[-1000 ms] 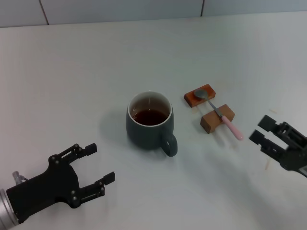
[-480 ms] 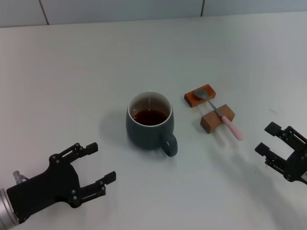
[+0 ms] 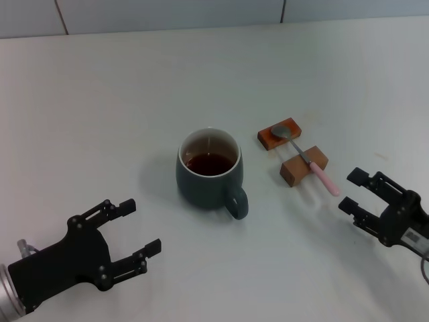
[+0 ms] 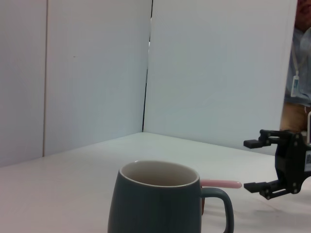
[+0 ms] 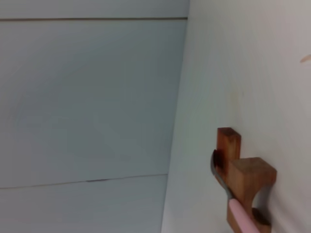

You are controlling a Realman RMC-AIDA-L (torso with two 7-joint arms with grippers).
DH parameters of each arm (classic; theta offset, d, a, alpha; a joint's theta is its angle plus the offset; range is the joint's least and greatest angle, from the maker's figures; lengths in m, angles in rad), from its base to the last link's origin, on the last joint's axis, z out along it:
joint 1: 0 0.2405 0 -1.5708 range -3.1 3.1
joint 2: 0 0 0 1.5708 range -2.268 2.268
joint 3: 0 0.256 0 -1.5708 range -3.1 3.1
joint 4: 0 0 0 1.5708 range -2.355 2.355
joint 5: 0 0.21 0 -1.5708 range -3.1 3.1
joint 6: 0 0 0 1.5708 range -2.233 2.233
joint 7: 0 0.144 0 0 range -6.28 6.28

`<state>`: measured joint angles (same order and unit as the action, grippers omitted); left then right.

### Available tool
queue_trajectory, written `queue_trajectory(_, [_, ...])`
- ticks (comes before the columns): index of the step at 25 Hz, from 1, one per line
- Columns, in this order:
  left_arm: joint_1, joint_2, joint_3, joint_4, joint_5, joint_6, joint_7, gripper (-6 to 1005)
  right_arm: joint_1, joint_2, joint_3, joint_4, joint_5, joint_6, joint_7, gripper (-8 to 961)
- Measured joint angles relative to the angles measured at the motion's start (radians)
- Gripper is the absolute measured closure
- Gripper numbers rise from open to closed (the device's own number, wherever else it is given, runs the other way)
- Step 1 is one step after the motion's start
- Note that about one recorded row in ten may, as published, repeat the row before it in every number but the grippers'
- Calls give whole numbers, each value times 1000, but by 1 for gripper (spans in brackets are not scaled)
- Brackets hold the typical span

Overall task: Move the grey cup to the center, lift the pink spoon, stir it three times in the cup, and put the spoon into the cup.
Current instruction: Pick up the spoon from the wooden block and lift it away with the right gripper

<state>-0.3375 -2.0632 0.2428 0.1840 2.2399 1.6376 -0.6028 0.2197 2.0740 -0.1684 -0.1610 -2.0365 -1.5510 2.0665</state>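
The grey cup (image 3: 210, 176) stands near the middle of the white table with dark liquid inside and its handle toward me; it also shows at the bottom of the left wrist view (image 4: 160, 199). The pink spoon (image 3: 310, 162) lies across two brown blocks (image 3: 304, 166) to the cup's right, its bowl on the far block and its pink handle (image 5: 244, 217) pointing at my right gripper (image 3: 351, 192). That gripper is open, a short way from the handle's tip. My left gripper (image 3: 142, 228) is open too, low at the front left, well apart from the cup.
The far brown block (image 3: 279, 133) sits beside the cup's right side. A tiled white wall (image 3: 201, 13) runs behind the table. Bare tabletop (image 3: 100, 107) stretches left of and behind the cup.
My right gripper came down and a little to the left, ending closer to the spoon's handle. The left arm, cup and spoon have not moved.
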Motion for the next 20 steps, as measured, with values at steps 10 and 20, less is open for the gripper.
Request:
queue_trajectory(10, [6,0,-1,5,0,8,0,190,41,0,-1,33,-2,70,-7,176])
queue_trajectory(20, [5,1,-8,8,-2,17,5,190,79,2,-2,62,-1,132,-9,177])
